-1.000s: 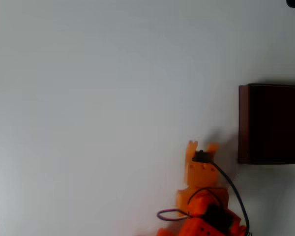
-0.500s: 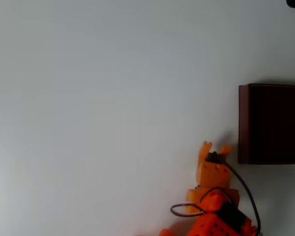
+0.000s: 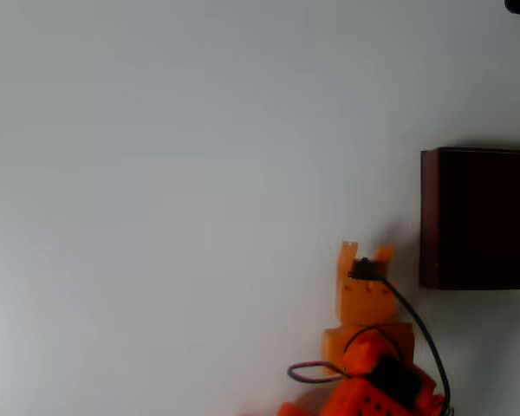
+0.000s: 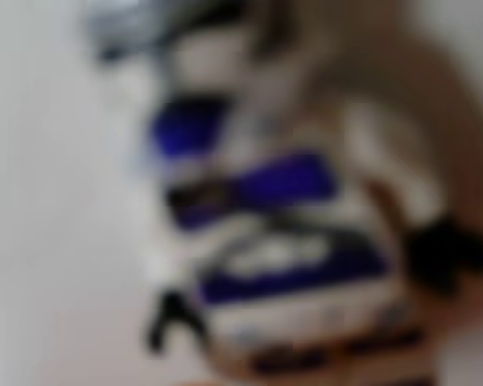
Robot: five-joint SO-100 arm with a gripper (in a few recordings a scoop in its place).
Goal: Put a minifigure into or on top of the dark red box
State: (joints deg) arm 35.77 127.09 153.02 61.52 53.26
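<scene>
Wide open white desk (image 3: pixel 173 173) is stretching left and above. The orange end effector (image 3: pixel 364 253) is sitting just left of the dark red box (image 3: pixel 481 217), apart from its wall and clamping the minifigure (image 4: pixel 282 233), which is looming blurred, white with blue bands, in the wrist view.

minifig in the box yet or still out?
Out. The minifigure sits blurred right at the wrist camera; overhead, the gripper is beside the dark red box, not over it.
</scene>
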